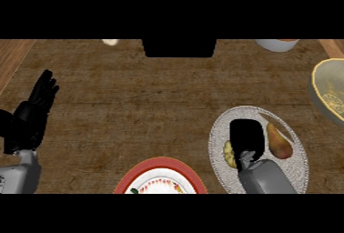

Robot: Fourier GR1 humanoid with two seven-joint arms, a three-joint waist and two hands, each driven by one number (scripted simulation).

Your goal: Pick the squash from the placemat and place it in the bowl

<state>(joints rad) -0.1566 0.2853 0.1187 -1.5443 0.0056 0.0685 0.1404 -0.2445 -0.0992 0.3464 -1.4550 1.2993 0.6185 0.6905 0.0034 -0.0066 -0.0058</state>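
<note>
Brown counter point(148, 104): right hand point(246, 136) over placemat point(295, 168) beside squash point(279, 143)

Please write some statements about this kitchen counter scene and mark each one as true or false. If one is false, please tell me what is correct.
1. The right robot hand is over the grey placemat. True.
2. The squash already lies in the bowl. False: it lies on the placemat, right of the robot hand.
3. The left robot hand holds the squash. False: it rests open at the view's left edge, holding nothing.
4. The bowl is to the upper right of the placemat. True.
5. A red-rimmed plate sits left of the placemat. True.
</note>
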